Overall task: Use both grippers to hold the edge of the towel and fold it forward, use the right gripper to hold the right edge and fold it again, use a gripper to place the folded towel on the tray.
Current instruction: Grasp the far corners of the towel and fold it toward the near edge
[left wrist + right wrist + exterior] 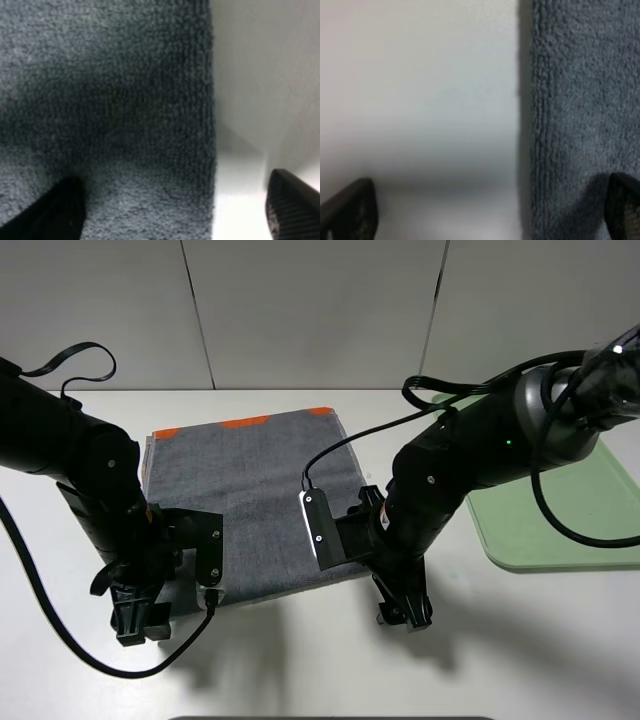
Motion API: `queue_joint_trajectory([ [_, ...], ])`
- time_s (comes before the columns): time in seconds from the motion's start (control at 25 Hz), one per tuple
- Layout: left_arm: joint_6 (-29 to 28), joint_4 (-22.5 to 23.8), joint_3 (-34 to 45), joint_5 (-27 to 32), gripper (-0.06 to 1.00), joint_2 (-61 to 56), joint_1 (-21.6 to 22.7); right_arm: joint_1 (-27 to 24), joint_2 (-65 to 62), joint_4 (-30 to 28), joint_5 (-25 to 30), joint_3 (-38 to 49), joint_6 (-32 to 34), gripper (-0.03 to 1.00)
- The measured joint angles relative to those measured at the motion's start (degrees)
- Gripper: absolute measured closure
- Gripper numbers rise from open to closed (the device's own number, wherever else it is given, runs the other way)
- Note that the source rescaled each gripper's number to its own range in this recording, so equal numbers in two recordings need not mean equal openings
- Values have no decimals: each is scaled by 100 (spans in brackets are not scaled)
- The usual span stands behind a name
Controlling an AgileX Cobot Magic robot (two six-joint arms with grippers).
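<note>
The dark grey towel [255, 490] lies flat on the white table, its orange band [245, 423] along the far side. My left gripper [135, 622] is down at the towel's near left corner and my right gripper [405, 612] at its near right corner. In the left wrist view the left gripper [177, 215] stands open across the edge of the towel [210, 150], one finger [60, 212] over the cloth and the other [292, 205] over the bare table. The right gripper [487, 215] straddles the edge [527, 150] the same way, open. The pale green tray [560, 510] lies at the right.
The white table [300, 670] runs bare in front of the towel. Loose black cables hang from both arms; one loops on the table [90, 650] near the left gripper. A pale wall stands behind the table.
</note>
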Motion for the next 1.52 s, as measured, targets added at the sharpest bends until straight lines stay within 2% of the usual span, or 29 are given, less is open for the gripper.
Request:
queue_joint_trajectory([
  [0.16,0,-5,0,0,29,0,0,0,5,-4,51,0,137,8],
  [0.36,0,-5,0,5,31,21,0,0,39,-13,56,11,223,36],
  [0.52,0,-5,0,5,31,21,0,0,39,-37,-1,11,223,49],
  [0.76,0,-5,0,5,32,21,0,0,45,-60,-30,17,248,52],
  [1.04,0,-5,0,12,32,21,0,0,58,-94,-389,22,851,52],
  [1.32,0,-11,0,32,32,21,0,0,58,-102,-440,28,950,52],
  [1.44,0,-11,0,37,38,21,0,0,58,-102,-454,28,950,59],
  [1.52,0,-22,0,49,43,28,0,0,66,-107,-459,28,950,67],
])
